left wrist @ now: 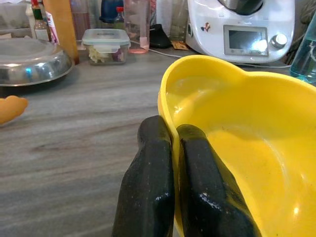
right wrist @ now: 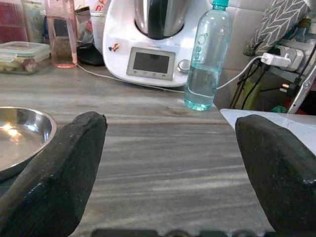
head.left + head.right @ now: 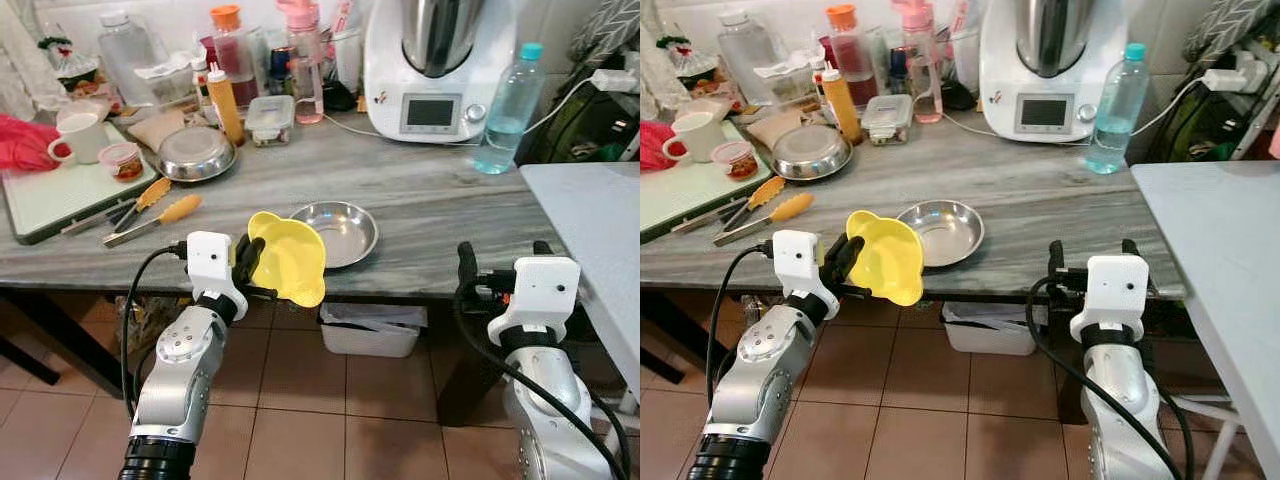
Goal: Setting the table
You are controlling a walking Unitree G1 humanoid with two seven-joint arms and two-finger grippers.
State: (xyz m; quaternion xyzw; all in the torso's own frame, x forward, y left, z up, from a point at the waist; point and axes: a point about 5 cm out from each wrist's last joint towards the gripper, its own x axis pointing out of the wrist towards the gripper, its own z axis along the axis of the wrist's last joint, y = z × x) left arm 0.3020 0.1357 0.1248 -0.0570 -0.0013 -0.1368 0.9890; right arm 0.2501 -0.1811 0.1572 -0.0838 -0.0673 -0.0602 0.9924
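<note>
My left gripper [image 3: 250, 262] is shut on the rim of a yellow plastic bowl [image 3: 290, 258], which it holds tilted at the front edge of the grey marble counter [image 3: 430, 200]. In the left wrist view both black fingers [image 1: 163, 168] pinch the bowl's wall [image 1: 237, 128], one inside and one outside. Just behind the yellow bowl a small steel bowl [image 3: 335, 232] sits on the counter. My right gripper [image 3: 500, 262] stands open with nothing in it, at the counter's front edge to the right; its fingers [image 2: 59, 163] are spread wide.
At the counter's back stand a white kitchen machine [image 3: 435, 70], a water bottle [image 3: 508, 108], several jars and bottles, a food box [image 3: 270, 118] and a larger steel bowl [image 3: 197, 152]. Tongs [image 3: 150, 215] lie beside a green board [image 3: 50, 195] with a mug. A white table [image 3: 600, 230] is on the right.
</note>
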